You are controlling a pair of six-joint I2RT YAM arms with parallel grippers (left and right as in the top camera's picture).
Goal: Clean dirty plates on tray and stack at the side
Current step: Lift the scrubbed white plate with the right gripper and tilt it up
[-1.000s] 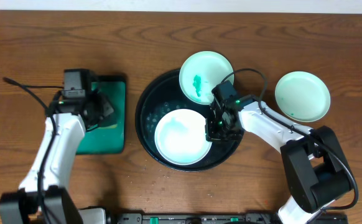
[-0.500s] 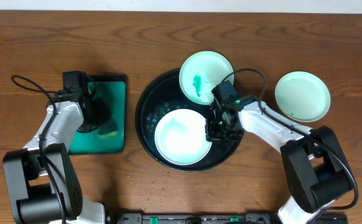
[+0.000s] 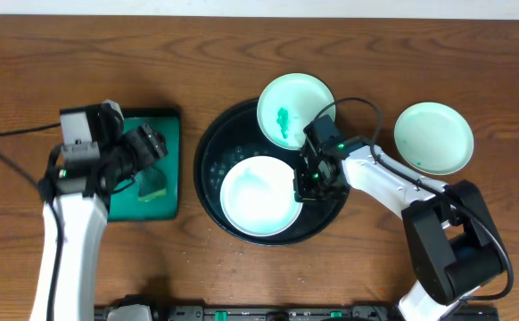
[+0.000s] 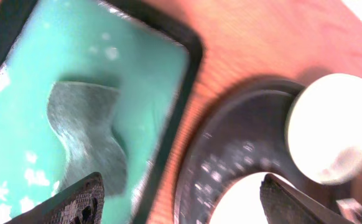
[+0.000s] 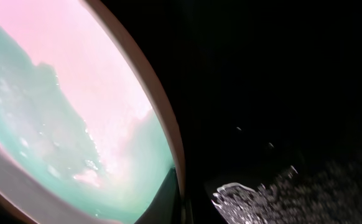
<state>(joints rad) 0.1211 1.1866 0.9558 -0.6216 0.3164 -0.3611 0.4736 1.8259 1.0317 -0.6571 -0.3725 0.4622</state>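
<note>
Left pincer [image 3: 150, 147]: jaws wide apart, nothing between them, poised over the rectangular green tray with black rim [image 3: 166, 192].

Right pincer [image 3: 311, 185]: jaws together, low inside the large round black tray [image 3: 208, 160], at the right edge of a pale mint round plate [image 3: 258, 196]. A grip on its rim cannot be confirmed.

A second green-smeared plate [image 3: 295, 109] sits just beyond the right pincer. A third plate [image 3: 433, 136] lies well to its right on the wooden desk [image 3: 81, 62].

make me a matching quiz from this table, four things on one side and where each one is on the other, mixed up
Things:
1 blotched plate
2 green tray
3 left gripper
4 right gripper

Places:
a over the green tray, jaws open
b low in the black tray, beside the near plate
c at the black tray's far edge
d left of the black tray

Pairs: 1c, 2d, 3a, 4b
</note>
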